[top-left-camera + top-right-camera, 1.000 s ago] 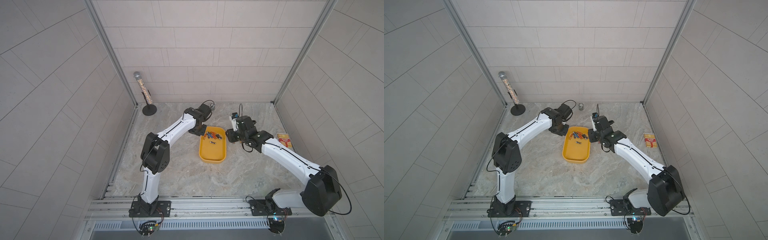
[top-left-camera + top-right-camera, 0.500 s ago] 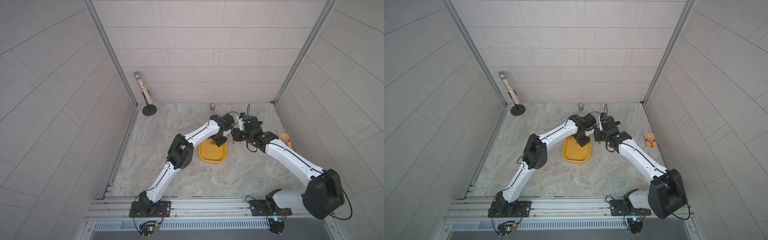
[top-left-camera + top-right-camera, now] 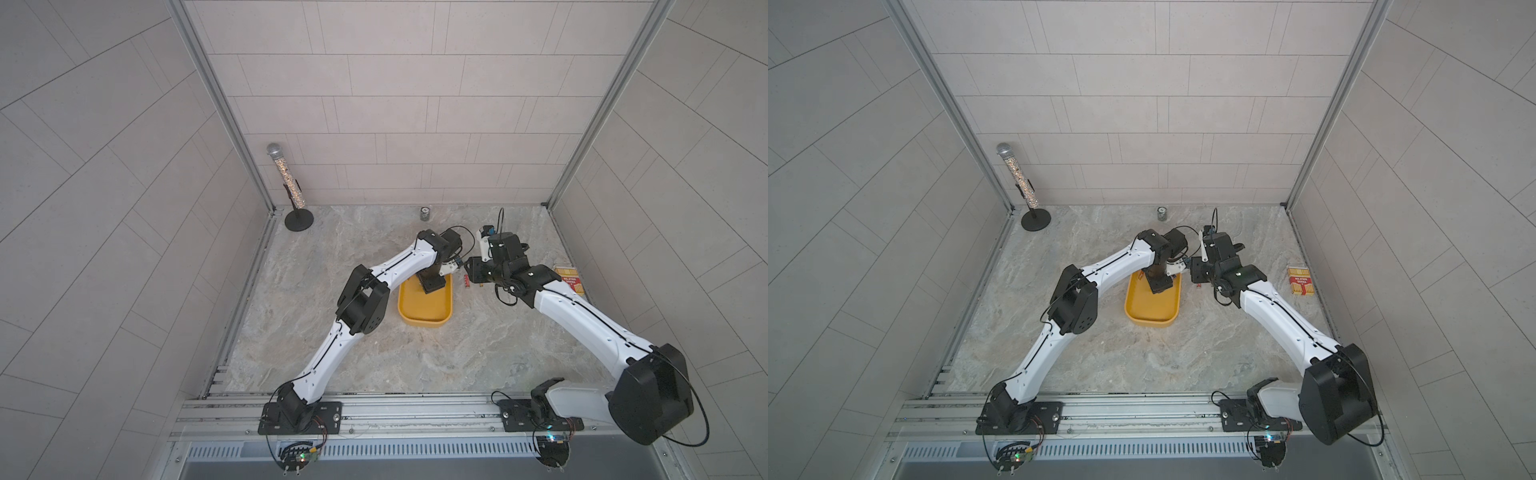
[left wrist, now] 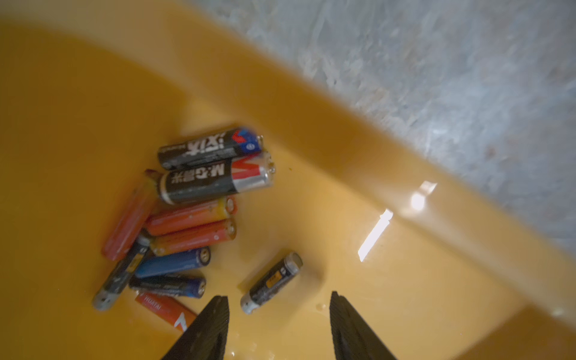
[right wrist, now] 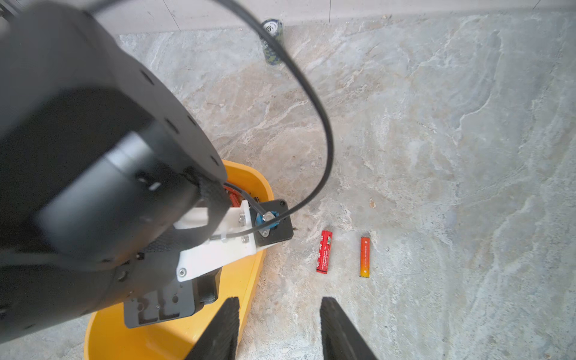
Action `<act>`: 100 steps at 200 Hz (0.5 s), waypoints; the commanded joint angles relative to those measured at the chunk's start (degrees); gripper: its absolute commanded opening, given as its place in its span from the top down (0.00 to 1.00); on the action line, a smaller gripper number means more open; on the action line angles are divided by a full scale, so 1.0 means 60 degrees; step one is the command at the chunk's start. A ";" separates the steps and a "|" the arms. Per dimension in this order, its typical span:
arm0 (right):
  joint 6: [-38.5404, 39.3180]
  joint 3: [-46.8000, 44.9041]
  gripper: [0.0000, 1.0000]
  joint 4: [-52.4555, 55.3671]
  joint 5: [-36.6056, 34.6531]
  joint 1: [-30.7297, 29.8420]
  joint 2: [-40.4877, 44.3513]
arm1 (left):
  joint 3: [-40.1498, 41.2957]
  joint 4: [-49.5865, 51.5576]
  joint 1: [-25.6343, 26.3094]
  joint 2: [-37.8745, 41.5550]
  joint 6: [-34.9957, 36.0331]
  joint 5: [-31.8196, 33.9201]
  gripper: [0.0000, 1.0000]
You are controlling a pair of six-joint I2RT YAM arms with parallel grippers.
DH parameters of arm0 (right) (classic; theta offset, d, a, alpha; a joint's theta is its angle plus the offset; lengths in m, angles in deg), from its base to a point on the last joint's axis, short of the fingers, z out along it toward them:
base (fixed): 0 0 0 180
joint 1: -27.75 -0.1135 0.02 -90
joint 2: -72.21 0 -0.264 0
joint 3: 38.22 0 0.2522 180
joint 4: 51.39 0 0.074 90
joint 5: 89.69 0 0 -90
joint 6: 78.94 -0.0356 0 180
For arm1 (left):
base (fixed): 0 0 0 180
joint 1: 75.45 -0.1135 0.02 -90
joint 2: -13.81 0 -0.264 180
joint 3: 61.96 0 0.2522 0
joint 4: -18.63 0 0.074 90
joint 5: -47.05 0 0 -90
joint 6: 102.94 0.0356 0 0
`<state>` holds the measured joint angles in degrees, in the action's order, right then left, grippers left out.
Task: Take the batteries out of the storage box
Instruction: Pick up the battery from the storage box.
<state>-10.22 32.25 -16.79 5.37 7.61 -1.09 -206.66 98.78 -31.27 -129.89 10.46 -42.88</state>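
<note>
Notably, we found left gripper (image 4: 278, 297) open over batteries (image 4: 193, 218) in storage box (image 4: 343, 149); right gripper (image 5: 279, 300) open, empty, at its 2 o'clock.

Both top views: set high above the front aluminium rail (image 3: 395, 409), facing steeply down, far off, covering the whole grey marbled counter (image 3: 374, 353). Left wrist view: very close, looking past the left pincer (image 4: 278, 296) into the shallow yellow plastic storage box (image 4: 343, 131). Right wrist view: close, looking down past the right pincer (image 5: 279, 300) at the counter beside that box. All four views share the box
</note>
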 commanded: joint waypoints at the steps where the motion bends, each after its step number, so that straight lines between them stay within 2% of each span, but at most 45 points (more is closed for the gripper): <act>1: 0.0089 -0.0077 0.54 0.0128 -0.0146 0.0104 0.0221 | -0.0128 -0.0060 -0.0098 -0.0249 0.0461 -0.0297 0.47; 14: 0.0075 -0.0070 0.53 0.0134 -0.0140 0.0135 0.0219 | -0.0083 -0.0160 -0.0106 -0.0321 0.0481 -0.0280 0.51; 34: 0.0045 -0.0083 0.53 0.0159 -0.0124 0.0164 0.0311 | -0.0054 -0.0209 -0.0148 -0.0476 0.0407 -0.0311 0.63; 52: 0.0045 -0.0110 0.53 0.0189 -0.0223 0.0196 0.0418 | -0.0023 -0.0167 -0.0162 -0.0528 0.0269 -0.0359 0.80; 100: 0.0060 -0.0222 0.53 0.0218 -0.0370 0.0336 0.0737 | 0.0227 -0.0210 -0.0207 0.0041 -0.0376 -0.0488 0.92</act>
<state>-10.18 31.79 -16.59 4.54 9.07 1.58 -206.59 96.88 -31.97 -130.76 10.83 -45.56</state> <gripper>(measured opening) 0.466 0.141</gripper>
